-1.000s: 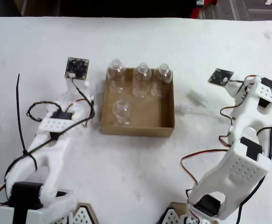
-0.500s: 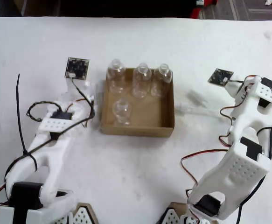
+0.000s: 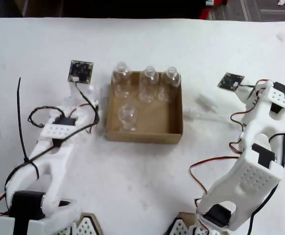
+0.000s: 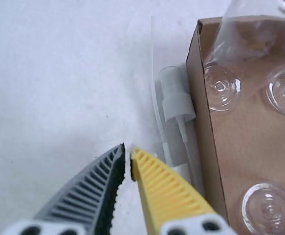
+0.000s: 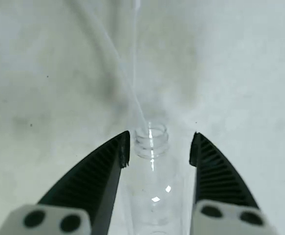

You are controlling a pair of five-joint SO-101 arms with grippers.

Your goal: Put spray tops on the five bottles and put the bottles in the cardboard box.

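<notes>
Brown cardboard box (image 3: 144,134) sits in the middle of the white counter (image 3: 147,44), between the two arms. Four clear bottles (image 3: 148,84) stand inside it, all with bare necks. Three are in a row along the far wall and one is by itself nearer the front. The left tool (image 4: 127,155) hangs over the counter just beside the box's left wall. Its grey finger and its yellow finger are almost pressed together (just a thin crack shows between the tips), and nothing is in them. A white spray top (image 4: 174,98) lies flat on the counter, just beside the outside of that wall. On the other side of the box, the right tool (image 5: 159,147) is low over the counter with its two black fingers spread wide. The fifth bottle (image 5: 152,169) lies between them, with its open mouth pointing away from the tool. I cannot tell if the fingers touch it. Thin clear tubes (image 5: 132,63) lie on the counter past its mouth.
</notes>
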